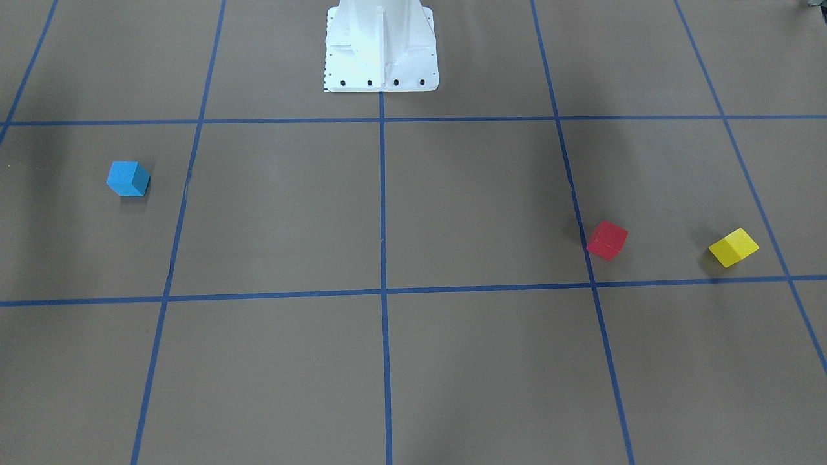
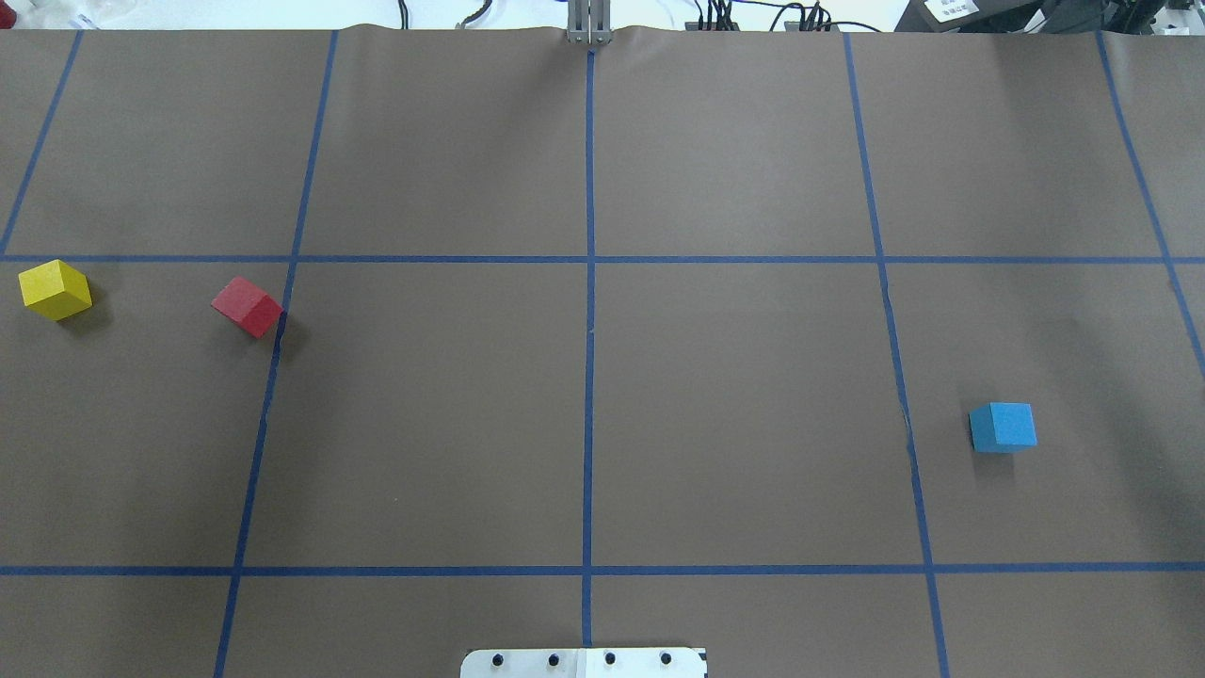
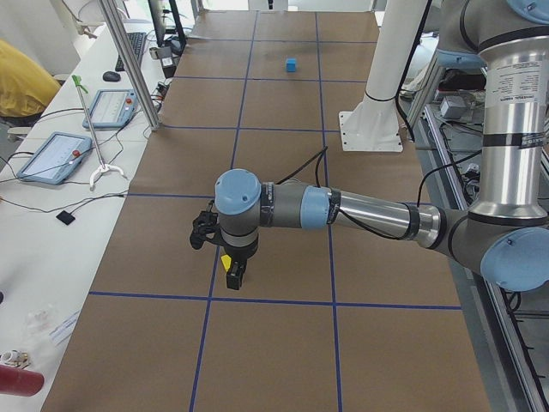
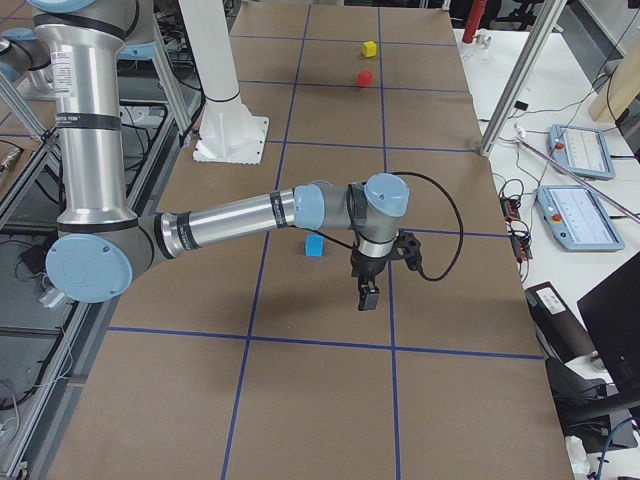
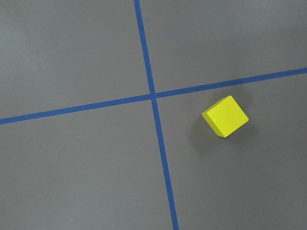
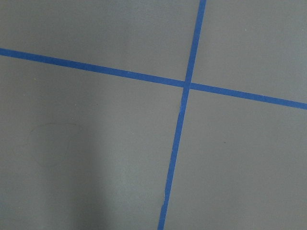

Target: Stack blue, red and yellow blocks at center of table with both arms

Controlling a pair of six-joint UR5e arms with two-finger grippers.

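Note:
The blue block (image 2: pixel 1004 427) lies on the table's right side in the overhead view. The red block (image 2: pixel 248 306) and the yellow block (image 2: pixel 55 289) lie on its left side. All three stand apart on the brown paper. My left gripper (image 3: pixel 232 279) shows only in the exterior left view, hanging above the yellow block (image 3: pixel 225 261); I cannot tell if it is open. The left wrist view shows the yellow block (image 5: pixel 225 116) below. My right gripper (image 4: pixel 368 297) shows only in the exterior right view, raised beside the blue block (image 4: pixel 314 246); I cannot tell its state.
The white robot pedestal (image 2: pixel 584 662) stands at the table's near edge. Blue tape lines (image 2: pixel 589 330) divide the brown paper into squares. A side bench with tablets (image 3: pixel 51 156) and aluminium posts (image 3: pixel 129 64) runs along the far side.

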